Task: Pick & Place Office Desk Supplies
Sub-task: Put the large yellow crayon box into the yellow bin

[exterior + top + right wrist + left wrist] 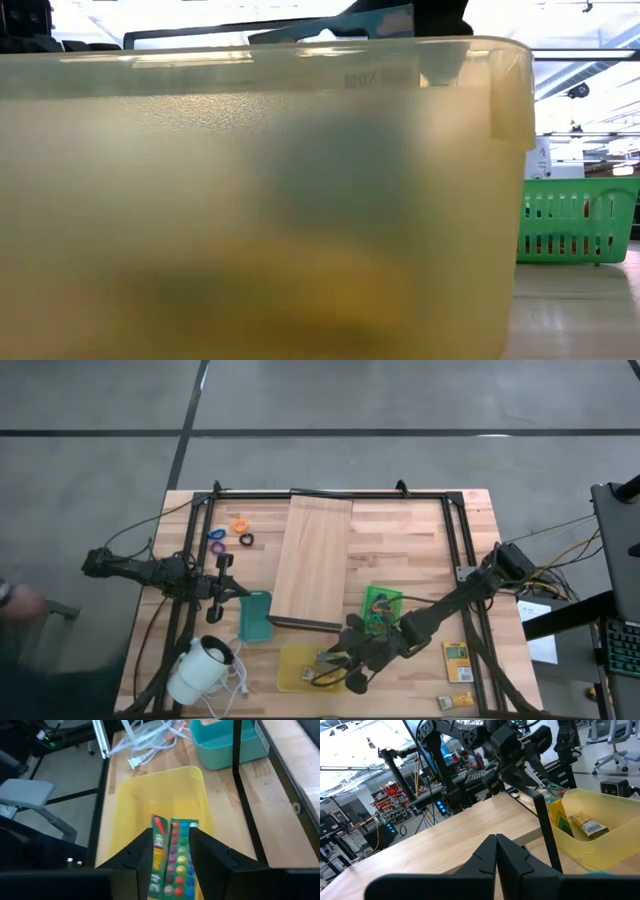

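Right wrist view, right hand parted over yellow bin, green packet between fingers, grip unclear; left hand closed, empty

Floor: we record grey concrete crossed by dark seam lines. Desk: pale wood planks under a black tubular frame. Room beyond: we list grey office chairs, a cluttered shelving rack, black stands, blue indicator lights, a seated person, and bright overhead daylight.

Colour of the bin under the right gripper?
Yellow bin, translucent; clearest in the right wrist view, below the right gripper.
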Controlling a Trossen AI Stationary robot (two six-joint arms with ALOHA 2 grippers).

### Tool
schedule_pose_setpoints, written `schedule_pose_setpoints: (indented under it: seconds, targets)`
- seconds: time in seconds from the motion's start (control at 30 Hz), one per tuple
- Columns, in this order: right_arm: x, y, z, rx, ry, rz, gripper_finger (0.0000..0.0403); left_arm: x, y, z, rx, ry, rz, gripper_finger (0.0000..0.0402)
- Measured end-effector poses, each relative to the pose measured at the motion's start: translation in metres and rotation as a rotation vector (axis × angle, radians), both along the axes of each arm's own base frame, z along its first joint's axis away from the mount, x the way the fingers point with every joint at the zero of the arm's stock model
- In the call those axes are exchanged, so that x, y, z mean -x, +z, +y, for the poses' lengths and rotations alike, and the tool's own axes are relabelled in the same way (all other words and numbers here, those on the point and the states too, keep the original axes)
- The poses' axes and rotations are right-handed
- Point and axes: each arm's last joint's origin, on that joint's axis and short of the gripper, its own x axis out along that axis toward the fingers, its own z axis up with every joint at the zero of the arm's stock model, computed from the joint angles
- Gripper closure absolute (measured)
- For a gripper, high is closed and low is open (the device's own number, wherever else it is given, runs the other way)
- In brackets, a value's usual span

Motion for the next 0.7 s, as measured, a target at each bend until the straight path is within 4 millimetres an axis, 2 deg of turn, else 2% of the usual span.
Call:
schedule_pose_setpoints:
  seconds: [0.17, 0.37, 0.53, 0.7]
  targets:
    - [0.016, 0.024, 0.003, -0.029, 0.022, -0.025, 0.0273, 0.0, 0.0, 0.0, 0.0, 0.0, 0.0, 0.039]
    - [0.046, 0.047, -0.001, -0.133, -0.049, 0.076, 0.0275, 0.0, 0.0, 0.0, 0.0, -0.001, 0.0, 0.039]
    - [0.076, 0.054, -0.009, -0.254, -0.225, 0.256, 0.0275, 0.0, 0.0, 0.0, 0.0, -0.001, 0.0, 0.039]
    - [0.105, 0.05, -0.015, -0.41, -0.48, 0.485, 0.0275, 0.0, 0.0, 0.0, 0.0, -0.001, -0.001, 0.039]
